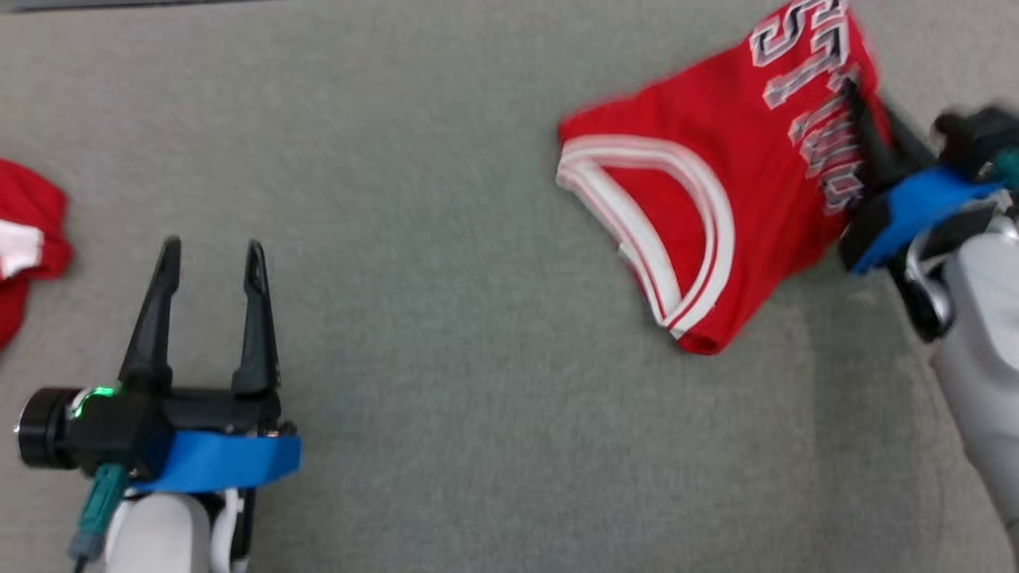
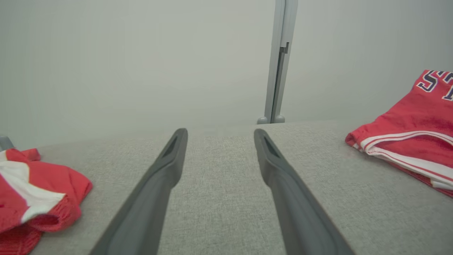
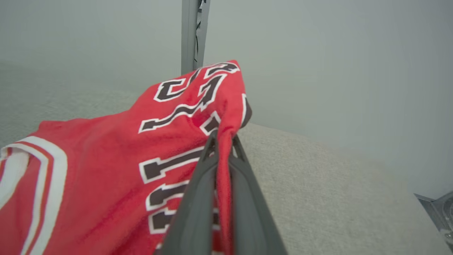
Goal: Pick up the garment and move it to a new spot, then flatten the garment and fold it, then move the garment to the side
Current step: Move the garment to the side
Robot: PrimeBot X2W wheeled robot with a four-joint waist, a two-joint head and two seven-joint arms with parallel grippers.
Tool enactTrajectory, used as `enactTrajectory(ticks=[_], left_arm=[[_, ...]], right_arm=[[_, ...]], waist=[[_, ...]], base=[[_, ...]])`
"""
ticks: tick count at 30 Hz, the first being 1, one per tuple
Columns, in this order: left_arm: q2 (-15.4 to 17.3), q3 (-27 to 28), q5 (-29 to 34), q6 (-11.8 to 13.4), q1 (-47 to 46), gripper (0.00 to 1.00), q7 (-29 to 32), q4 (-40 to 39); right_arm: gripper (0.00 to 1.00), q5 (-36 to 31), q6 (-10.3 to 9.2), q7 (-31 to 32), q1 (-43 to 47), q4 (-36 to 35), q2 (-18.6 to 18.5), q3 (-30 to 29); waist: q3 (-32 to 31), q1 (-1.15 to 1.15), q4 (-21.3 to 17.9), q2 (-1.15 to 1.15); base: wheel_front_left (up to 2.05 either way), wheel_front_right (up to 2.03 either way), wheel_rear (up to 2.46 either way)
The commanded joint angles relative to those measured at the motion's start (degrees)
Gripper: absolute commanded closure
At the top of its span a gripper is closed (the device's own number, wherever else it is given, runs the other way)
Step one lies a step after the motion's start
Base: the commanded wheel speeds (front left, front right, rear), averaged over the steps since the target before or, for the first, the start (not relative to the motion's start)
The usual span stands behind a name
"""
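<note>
Nearly done - right fingers [image 3: 198,191] pinch the garment [image 1: 685,183] by the table's [image 1: 478,414] right edge, left fingers [image 1: 154,318] spread - flattening, folding already done.

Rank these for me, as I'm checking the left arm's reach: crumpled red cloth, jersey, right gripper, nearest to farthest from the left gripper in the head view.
1. Crumpled red cloth, at the left edge, just left of the left gripper.
2. Jersey, far over at the upper right.
3. Right gripper, shut on the jersey's far right side.
</note>
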Motion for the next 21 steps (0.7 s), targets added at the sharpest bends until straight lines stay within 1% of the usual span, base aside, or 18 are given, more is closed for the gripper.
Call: enactTrajectory(ticks=[1, 2, 4, 9, 11, 15, 21], left_arm=[[0.54, 0.37, 0.28, -0.18, -1.18, 0.00, -0.14, -0.94], [1.19, 0.84, 0.62, -0.11, -1.58, 0.00, -0.14, -2.46], [1.92, 1.68, 0.62, 0.09, -1.66, 0.00, -0.14, -3.91], [3.20, 3.56, 0.96, 0.75, -0.62, 0.00, -0.15, -7.82], [3.74, 3.77, 1.09, 0.82, -0.54, 0.00, -0.15, -8.98], [4.36, 3.43, 1.44, 0.74, -1.40, 0.00, -0.14, -9.95], [4.92, 3.28, 1.46, 0.70, -1.94, 0.00, -0.14, -10.83]], right_arm=[[1.00, 0.47, -0.01, -0.05, -1.64, -0.42, -1.48, -0.32], [1.00, 0.93, -0.01, 0.00, -3.26, -0.99, -2.92, -0.66], [1.00, 1.38, -0.01, 0.04, -4.57, -1.67, -4.02, -1.07], [1.00, 2.60, -0.01, 0.25, -6.71, -3.01, -6.85, -2.55], [1.00, 2.91, -0.01, 0.34, -7.18, -3.34, -7.78, -3.02], [1.00, 2.81, -0.01, 0.66, -7.97, -3.67, -9.40, -3.71], [1.00, 2.08, -0.01, 2.43, -11.91, -2.02, -10.23, -2.72]], waist=[[0.97, -0.02, -0.89, -0.02], [2.62, -0.02, -2.90, -0.02], [4.00, -0.02, -5.10, -0.02], [7.03, -0.02, -10.05, -0.02], [8.18, -0.02, -11.44, -0.02], [9.71, -0.02, -12.59, -0.02], [11.15, -0.02, -12.56, -0.02]], base=[[0.00, 0.00, 0.00], [0.00, 0.00, 0.00], [0.00, 0.00, 0.00], [0.00, 0.00, 0.00], [0.00, 0.00, 0.00], [0.00, 0.00, 0.00], [0.00, 0.00, 0.00]])
